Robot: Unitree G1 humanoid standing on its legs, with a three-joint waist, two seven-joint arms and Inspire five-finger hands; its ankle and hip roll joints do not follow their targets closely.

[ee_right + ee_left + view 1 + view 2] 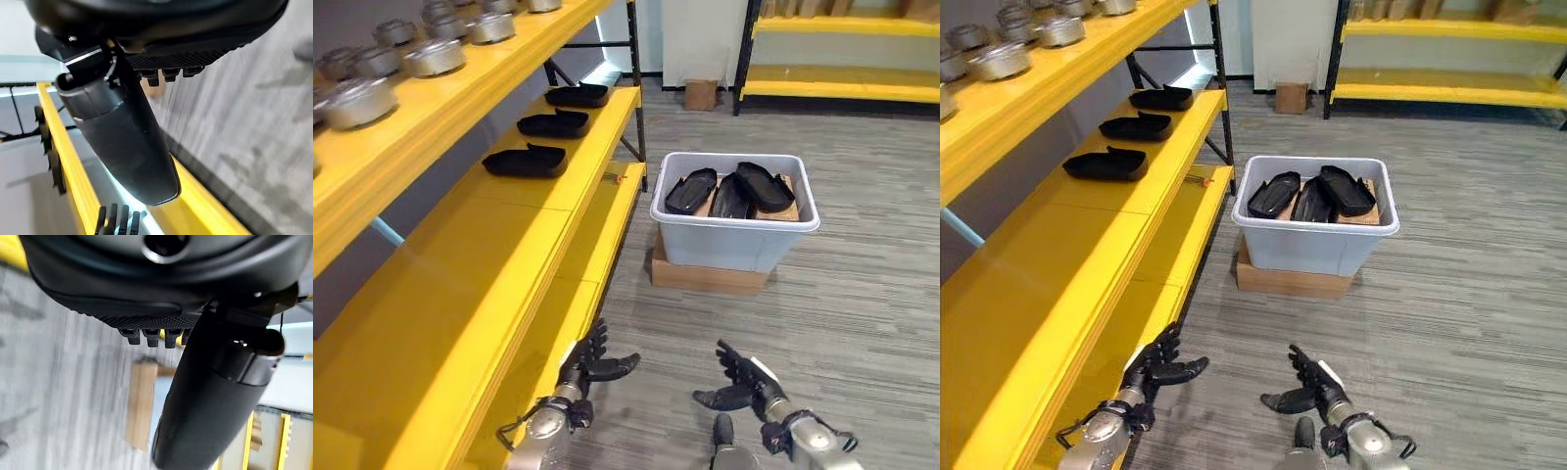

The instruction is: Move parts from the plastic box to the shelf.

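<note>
A pale grey plastic box [734, 238] stands on a flat cardboard carton [705, 275] on the floor and holds three black curved parts [731, 191]. Three more black parts [526, 162] lie in a row on the yellow shelf [489, 264] at the left. Both hands hang low near the bottom of the eye views, far short of the box. My left hand [590, 364] is beside the shelf's lower edge, fingers spread and empty. My right hand [744, 385] is over the floor, fingers straight and holding nothing.
An upper yellow shelf [431, 108] carries several round metal parts [435, 56]. A second yellow rack [842, 59] stands at the back right, with a small cardboard box [700, 94] on the floor beside it. Grey plank flooring [862, 323] spreads right of the box.
</note>
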